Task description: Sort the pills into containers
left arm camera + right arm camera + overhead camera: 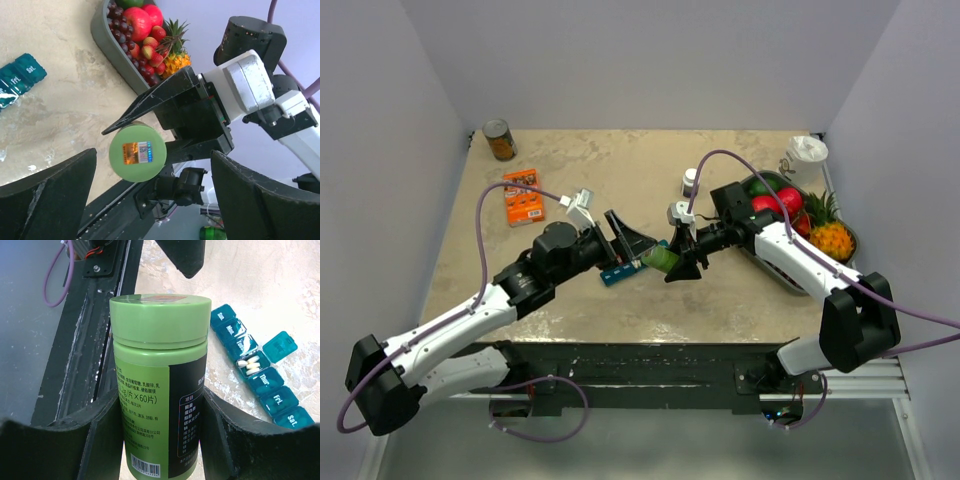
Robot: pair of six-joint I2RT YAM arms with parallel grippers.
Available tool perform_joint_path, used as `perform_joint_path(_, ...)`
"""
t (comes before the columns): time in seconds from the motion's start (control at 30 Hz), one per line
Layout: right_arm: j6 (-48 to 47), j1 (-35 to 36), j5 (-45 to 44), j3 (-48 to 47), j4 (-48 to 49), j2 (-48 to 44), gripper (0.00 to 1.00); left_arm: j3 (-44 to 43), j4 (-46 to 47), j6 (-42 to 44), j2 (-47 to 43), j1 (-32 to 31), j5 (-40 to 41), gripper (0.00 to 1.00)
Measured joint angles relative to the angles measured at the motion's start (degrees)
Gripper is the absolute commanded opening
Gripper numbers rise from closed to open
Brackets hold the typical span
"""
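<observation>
My right gripper (682,262) is shut on a green pill bottle (660,260) and holds it above the table with its closed cap pointing at my left gripper (632,240). In the right wrist view the bottle (160,385) sits between both fingers (102,435). My left gripper is open; in its wrist view the cap (137,152) faces it, just beyond the wide-open fingers (55,195). The teal pill organiser (620,272) lies on the table under the grippers. One compartment is open with white pills (248,365) inside, the others shut; it also shows in the left wrist view (17,80).
A grey fruit tray (770,268) stands at the right, also in the left wrist view (107,42). A small dark bottle with a white cap (691,181) and a white container (807,158) stand at the back. An orange box (523,195) and a tin can (500,140) stand at back left.
</observation>
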State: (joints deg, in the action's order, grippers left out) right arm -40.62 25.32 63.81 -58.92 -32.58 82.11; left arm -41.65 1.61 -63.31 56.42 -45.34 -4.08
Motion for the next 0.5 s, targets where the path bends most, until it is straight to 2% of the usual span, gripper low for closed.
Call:
perform_joint_path(0.37,-0.3,0.0,-0.3,0.0,-0.3,0.0,0.00,-7.8,-7.3,-2.6,6.3,-5.3,7.4,1.00)
perform_joint_path(0.5,-0.4,-0.2,-0.3,0.0,-0.5,0.0,0.00,-10.4,-10.5,-2.5,8.6,-7.0,9.5,0.92)
